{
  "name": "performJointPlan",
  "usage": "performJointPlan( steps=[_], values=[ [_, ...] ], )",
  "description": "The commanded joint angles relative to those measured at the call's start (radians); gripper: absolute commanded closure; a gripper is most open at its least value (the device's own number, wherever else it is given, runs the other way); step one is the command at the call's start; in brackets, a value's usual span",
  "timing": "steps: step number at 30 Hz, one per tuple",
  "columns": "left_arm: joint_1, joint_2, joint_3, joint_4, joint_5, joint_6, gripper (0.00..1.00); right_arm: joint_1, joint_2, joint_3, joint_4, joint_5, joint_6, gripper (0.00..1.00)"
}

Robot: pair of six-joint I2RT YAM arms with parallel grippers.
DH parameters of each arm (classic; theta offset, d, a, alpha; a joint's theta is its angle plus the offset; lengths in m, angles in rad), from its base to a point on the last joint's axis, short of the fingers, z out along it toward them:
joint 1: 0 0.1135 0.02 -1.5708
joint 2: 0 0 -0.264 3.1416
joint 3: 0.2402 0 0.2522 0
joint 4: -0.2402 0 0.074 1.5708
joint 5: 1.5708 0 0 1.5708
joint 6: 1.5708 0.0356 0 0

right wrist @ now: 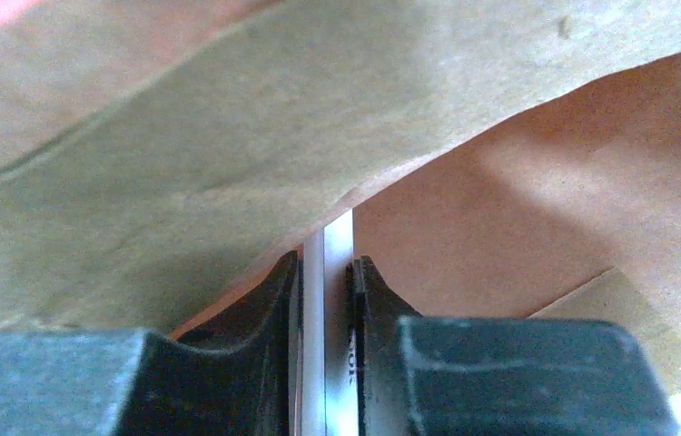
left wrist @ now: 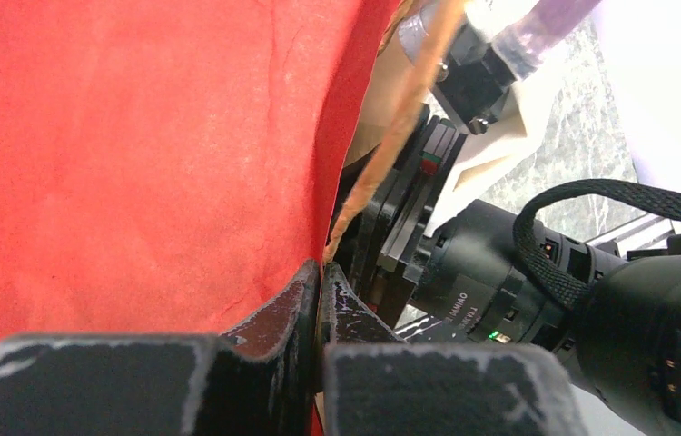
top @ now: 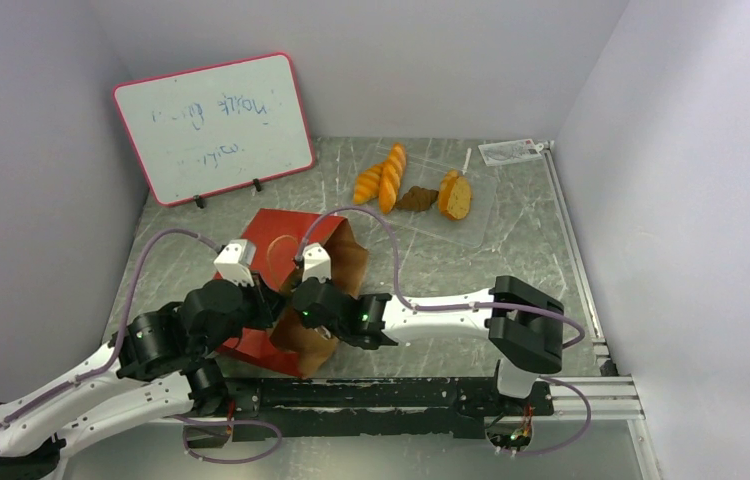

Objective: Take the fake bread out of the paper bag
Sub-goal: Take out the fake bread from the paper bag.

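Observation:
The red paper bag [top: 276, 238] lies on its side at the table's centre-left, its brown mouth tilted right. My left gripper [top: 269, 300] is shut on the bag's rim; in the left wrist view the jaws [left wrist: 320, 277] pinch the red paper edge [left wrist: 137, 154] beside a brown handle [left wrist: 400, 127]. My right gripper [top: 297, 316] reaches into the bag's mouth and is shut on a thin flat metal strip, the tweezers [right wrist: 338, 241], with brown bag paper [right wrist: 228, 163] all around. Fake bread lies at the back: two golden loaves [top: 383, 181], a dark brown piece [top: 416, 198] and an orange piece [top: 455, 196].
A pink-framed whiteboard [top: 213, 125] leans against the back left wall. A small card [top: 506, 151] lies at the back right. A clear sheet [top: 496, 215] lies under the breads. A black rail [top: 401, 395] runs along the near edge.

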Motion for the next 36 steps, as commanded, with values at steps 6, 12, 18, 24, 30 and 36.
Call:
performJointPlan(
  steps=[6,12,18,24,30,36],
  values=[
    [-0.003,-0.045,0.001,-0.009,-0.056,-0.054,0.93,-0.020,-0.065,-0.028,0.002,0.064,-0.007,0.98],
    [-0.004,0.002,0.013,-0.032,-0.129,-0.083,0.93,-0.033,-0.143,-0.058,-0.030,0.023,-0.007,1.00],
    [-0.004,0.068,0.034,-0.058,-0.212,-0.136,0.93,-0.034,-0.227,-0.059,-0.105,-0.028,0.015,1.00],
    [-0.003,0.117,0.012,0.000,-0.281,-0.160,0.93,-0.033,-0.279,-0.055,-0.194,-0.076,0.048,1.00],
    [-0.003,0.148,0.001,0.067,-0.347,-0.183,0.93,-0.021,-0.333,-0.064,-0.267,-0.128,0.100,1.00],
    [-0.004,0.159,-0.001,0.050,-0.403,-0.236,0.93,0.016,-0.404,-0.047,-0.359,-0.113,0.127,1.00]
  ],
)
